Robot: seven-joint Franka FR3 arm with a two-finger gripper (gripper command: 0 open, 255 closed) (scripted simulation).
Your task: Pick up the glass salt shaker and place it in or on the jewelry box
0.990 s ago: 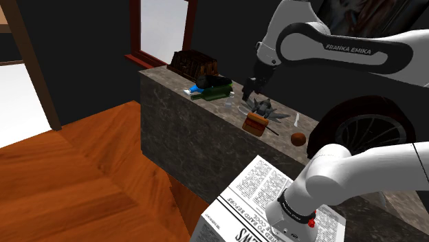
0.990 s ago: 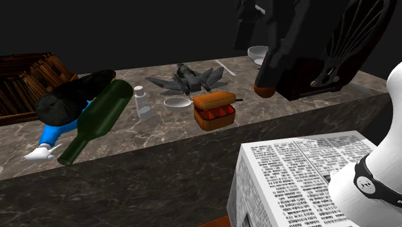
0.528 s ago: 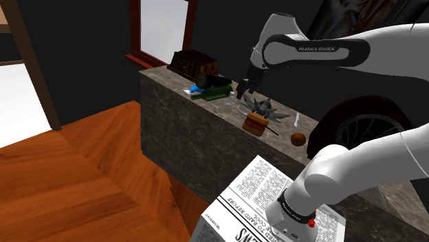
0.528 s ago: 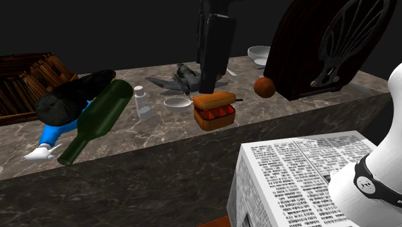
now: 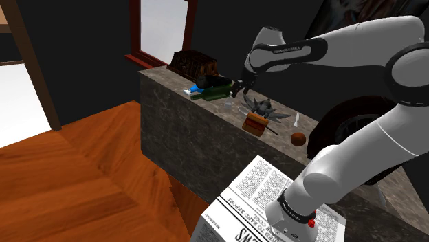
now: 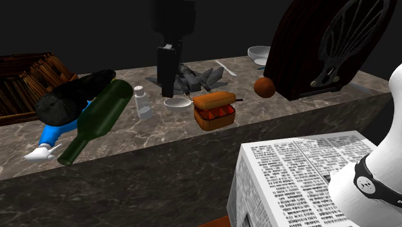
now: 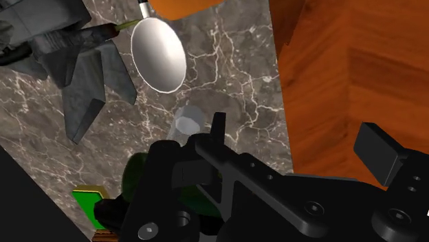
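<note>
Looking over the dark marble counter (image 5: 180, 130), I noted it carried everything, with orange-brown wood floor (image 5: 82, 179) below it. The white arm (image 5: 357, 48) reached from its newsprint-covered stand (image 5: 258, 196) out over the counter's middle. A large dark wooden piece with a spoked round grille (image 6: 325, 45) stood at the second exterior view's right end. The jewelry box (image 6: 22, 80), a dark brown slatted chest, sat at the opposite end, at that view's left edge, well apart from the gripper. Beside it a green bottle (image 6: 96, 119) lay on its side, touching a black-and-blue toy figure (image 6: 58, 109). A grey toy jet (image 6: 193, 78) sat further back, and an open orange case (image 6: 215, 109) sat near the front edge. The gripper (image 6: 166, 90) hung pointing down above the counter between bottle and jet; in the wrist view its fingers (image 7: 378, 146) stood apart with nothing between them, so I recorded it as released and empty. A small white spoon (image 6: 178, 102) lay just below and beside it. A brown ball (image 6: 263, 86) rested near the grilled piece. The salt shaker (image 6: 142, 102), pale and translucent, stood upright on the marble between the bottle and the spoon, near the gripper but not touched by it; in the wrist view it sat just ahead of the gripper's body.
</note>
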